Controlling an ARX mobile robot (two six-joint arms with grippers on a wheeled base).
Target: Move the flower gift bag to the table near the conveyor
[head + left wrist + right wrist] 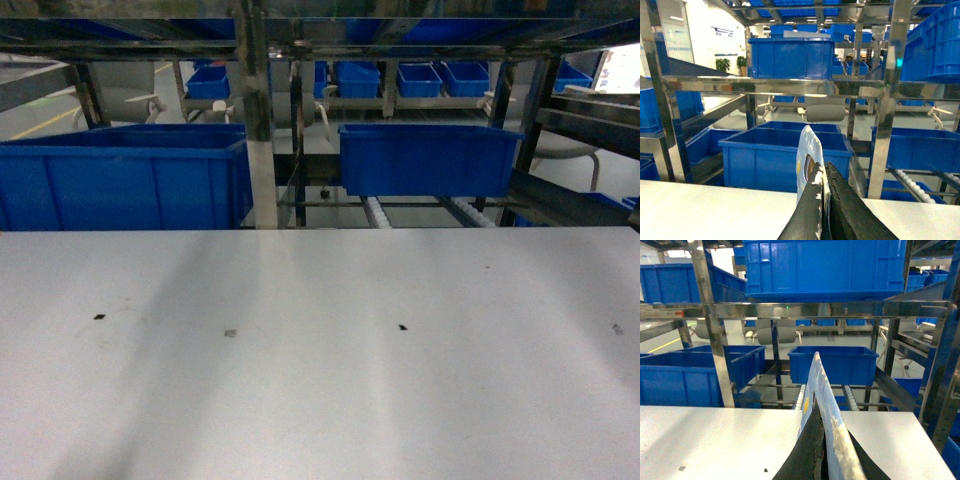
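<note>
In the left wrist view my left gripper [824,169] is shut on the edge of a thin pale-blue flower gift bag [805,150] with yellow spots, held upright above the white table [700,210]. In the right wrist view my right gripper [822,412] is likewise shut on a pale-blue bag edge [815,375] with a yellow spot, over the table [715,440]. Whether both hold the same bag I cannot tell. The conveyor [375,212], with its white rollers and steel frame, stands just past the table's far edge [320,232]. The head view shows neither bag nor grippers.
Blue plastic bins [120,180] [428,158] sit on the racking behind the table, with more on the shelves above. Steel uprights [258,120] rise at the table's far edge. Small black marks [402,327] dot the tabletop.
</note>
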